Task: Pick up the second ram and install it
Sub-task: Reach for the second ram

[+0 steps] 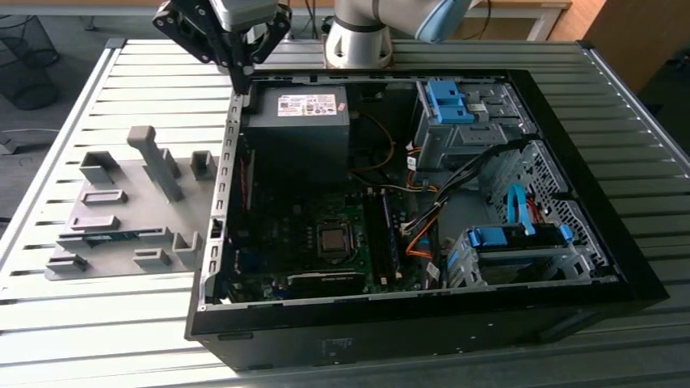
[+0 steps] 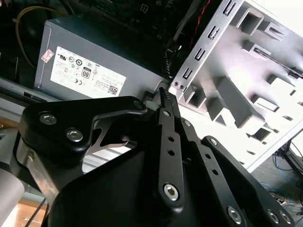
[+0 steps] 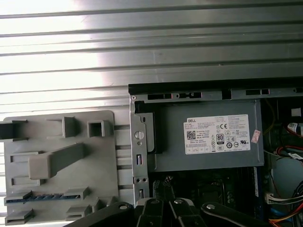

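Black gripper (image 1: 242, 74) — jaws pressed together, empty — points down over the case wall (image 1: 226, 162) beside the power supply (image 1: 300, 129).

Gripper (image 1: 242, 74) pointing down, fingers (image 2: 169, 142) pressed together

Metal table (image 1: 108, 323), matt plastic holder (image 1: 129, 182), matt black end effector (image 1: 244, 78)

Black linkage tool (image 2: 164, 96), silver screws (image 2: 171, 190); white-blue arm (image 1: 361, 36).
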`<state>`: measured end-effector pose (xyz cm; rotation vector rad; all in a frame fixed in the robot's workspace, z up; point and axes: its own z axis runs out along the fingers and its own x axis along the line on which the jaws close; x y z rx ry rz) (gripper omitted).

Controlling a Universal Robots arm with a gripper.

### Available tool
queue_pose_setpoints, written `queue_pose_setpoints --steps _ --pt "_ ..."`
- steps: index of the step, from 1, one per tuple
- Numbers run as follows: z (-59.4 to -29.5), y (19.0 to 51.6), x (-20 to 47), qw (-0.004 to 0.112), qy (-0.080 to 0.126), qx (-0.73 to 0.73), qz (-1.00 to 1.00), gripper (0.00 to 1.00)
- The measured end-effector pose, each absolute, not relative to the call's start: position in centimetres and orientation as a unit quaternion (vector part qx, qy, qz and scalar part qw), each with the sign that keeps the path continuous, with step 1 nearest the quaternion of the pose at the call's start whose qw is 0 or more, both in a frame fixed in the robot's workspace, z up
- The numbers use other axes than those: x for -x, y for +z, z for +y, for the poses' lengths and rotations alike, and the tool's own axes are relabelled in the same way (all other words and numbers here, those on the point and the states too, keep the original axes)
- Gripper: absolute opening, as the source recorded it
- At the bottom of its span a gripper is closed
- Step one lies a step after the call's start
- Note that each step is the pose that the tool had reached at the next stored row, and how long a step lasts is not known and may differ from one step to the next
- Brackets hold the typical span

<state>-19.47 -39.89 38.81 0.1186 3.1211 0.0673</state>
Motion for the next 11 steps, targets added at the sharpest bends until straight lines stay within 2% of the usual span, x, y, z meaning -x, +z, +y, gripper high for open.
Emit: queue_pose_setpoints --steps 11 --pt "-39.90 38.81 19.84 0.009 0.022 -0.038 0.999 0.11"
